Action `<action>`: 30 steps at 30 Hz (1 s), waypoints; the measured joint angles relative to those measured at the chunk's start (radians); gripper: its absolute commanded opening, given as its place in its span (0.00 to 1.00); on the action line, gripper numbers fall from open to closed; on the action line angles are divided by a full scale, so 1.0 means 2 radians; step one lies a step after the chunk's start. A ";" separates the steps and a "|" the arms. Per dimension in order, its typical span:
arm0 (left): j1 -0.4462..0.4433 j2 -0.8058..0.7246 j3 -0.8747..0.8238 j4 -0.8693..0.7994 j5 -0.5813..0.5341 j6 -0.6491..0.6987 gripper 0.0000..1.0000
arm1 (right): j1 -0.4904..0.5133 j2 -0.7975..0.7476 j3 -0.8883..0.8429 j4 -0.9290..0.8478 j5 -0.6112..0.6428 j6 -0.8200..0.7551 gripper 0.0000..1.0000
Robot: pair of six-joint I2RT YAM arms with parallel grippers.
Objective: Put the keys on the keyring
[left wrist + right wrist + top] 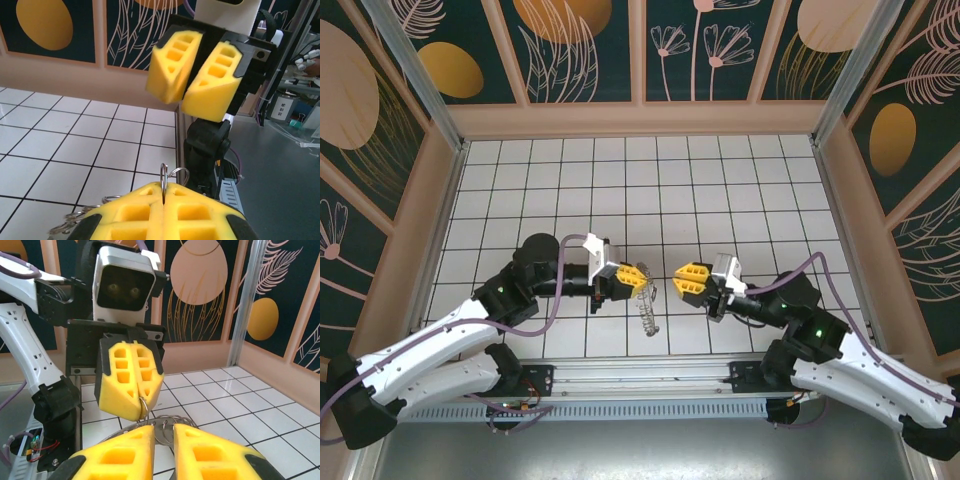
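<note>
Yellow foam pads of the left gripper are pressed together on the thin wire of the keyring. The ring stands upright out of their seam, above the near part of the tiled floor, and a bunch of small metal bits hangs below it. Whether a key is among them is too small for us to tell. The right gripper faces it from just to the right, its fingers slightly parted with nothing that we can see between them. We judge the step in hand to be close work at the ring, so we would hold the left pinch steady, bring the right tips in level with the wire, and close only once they straddle it, so the ring does not twist. The two grippers are near each other and should approach slowly. The metal rail lies close on the near side, so we would keep any swing toward the far tiles. The side walls stand well apart.
</note>
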 measured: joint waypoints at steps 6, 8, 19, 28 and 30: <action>0.000 -0.006 -0.006 0.017 0.014 -0.005 0.00 | 0.000 0.056 0.017 0.001 -0.006 0.006 0.17; 0.000 -0.008 -0.006 0.020 0.017 -0.005 0.00 | 0.000 0.067 0.017 0.001 -0.013 0.009 0.19; 0.000 -0.012 -0.007 0.025 0.018 -0.005 0.00 | 0.000 0.070 0.017 0.010 -0.060 0.014 0.23; 0.001 -0.012 -0.007 0.025 0.018 -0.005 0.00 | 0.000 0.086 0.017 0.036 -0.065 0.019 0.24; 0.001 -0.012 -0.007 0.025 0.018 -0.005 0.00 | 0.000 0.089 0.017 0.040 -0.070 0.021 0.23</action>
